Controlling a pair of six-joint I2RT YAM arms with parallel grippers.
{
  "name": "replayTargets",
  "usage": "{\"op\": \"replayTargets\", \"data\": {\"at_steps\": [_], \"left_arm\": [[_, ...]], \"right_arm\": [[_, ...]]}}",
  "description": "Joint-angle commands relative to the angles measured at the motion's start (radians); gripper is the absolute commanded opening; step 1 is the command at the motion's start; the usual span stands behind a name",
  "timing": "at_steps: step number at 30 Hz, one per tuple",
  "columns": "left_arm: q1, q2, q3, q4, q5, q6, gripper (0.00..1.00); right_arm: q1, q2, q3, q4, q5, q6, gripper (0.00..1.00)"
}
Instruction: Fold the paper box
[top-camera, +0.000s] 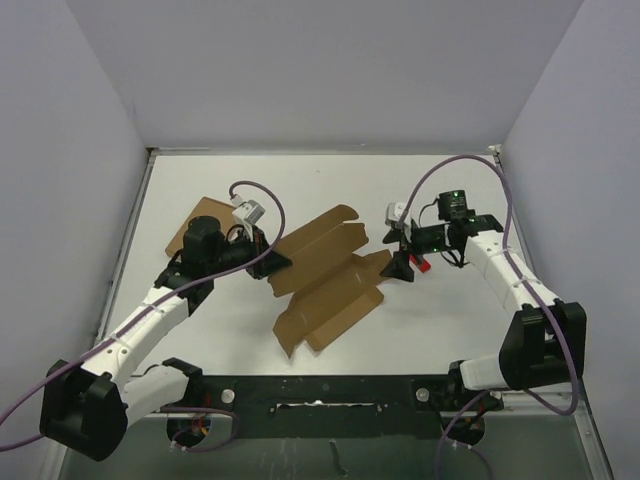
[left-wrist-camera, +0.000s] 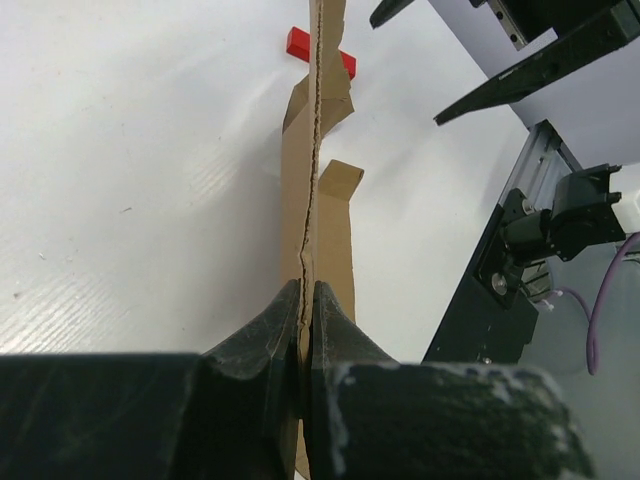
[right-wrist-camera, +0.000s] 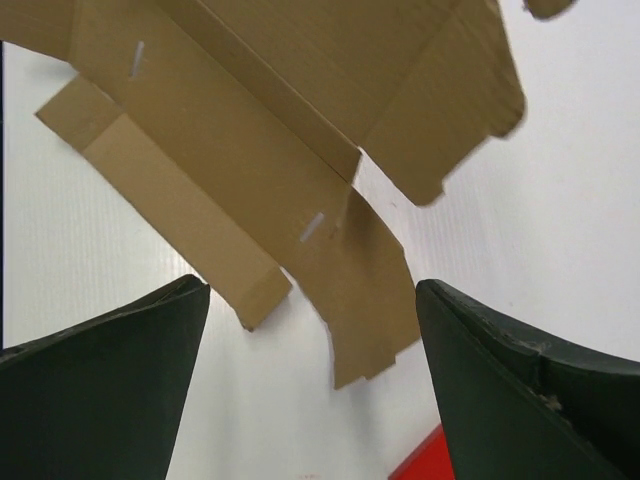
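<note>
Paper box (top-camera: 325, 285), partly folded, edge tight in left gripper (left-wrist-camera: 307, 290); right gripper (top-camera: 403, 265) wide apart beside one red block (left-wrist-camera: 299, 42)

Paper box (top-camera: 325, 285) held up over table (top-camera: 400, 190), centre. L gripper (top-camera: 272, 262) at its 9 o'clock edge, touching. R gripper (top-camera: 403, 262) just off its 3 o'clock edge. Small block (top-camera: 420, 265) just beside R gripper, 3 o'clock side. Flat cardboard piece (top-camera: 205, 215) at box's 10 o'clock, partly under L arm (top-camera: 160, 310).
</note>
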Motion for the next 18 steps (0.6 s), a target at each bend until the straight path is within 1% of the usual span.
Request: {"op": "replayTargets", "data": {"at_steps": [1,3,6,10,14,18], "left_arm": [[-0.001,-0.041,0.073,-0.005,-0.006,0.048,0.00],[-0.001,-0.043,0.083,-0.015,-0.004,0.061,0.00],[-0.001,-0.045,0.097,-0.035,0.002,0.080,0.00],[-0.001,-0.039,0.124,-0.056,0.016,0.102,0.00],[-0.001,-0.031,0.160,-0.086,0.026,0.126,0.00],[-0.001,-0.032,0.170,-0.098,0.033,0.137,0.00]], "right_arm": [[0.045,0.051,0.085,-0.074,0.003,-0.030,0.87],[0.039,0.093,0.115,-0.084,0.052,-0.021,0.87],[0.002,0.134,0.157,-0.104,0.041,-0.028,0.87],[-0.009,0.187,0.218,-0.142,0.057,-0.101,0.87],[0.015,0.300,0.298,-0.244,0.062,-0.157,0.81],[0.049,0.340,0.308,-0.210,0.123,-0.134,0.77]]}}
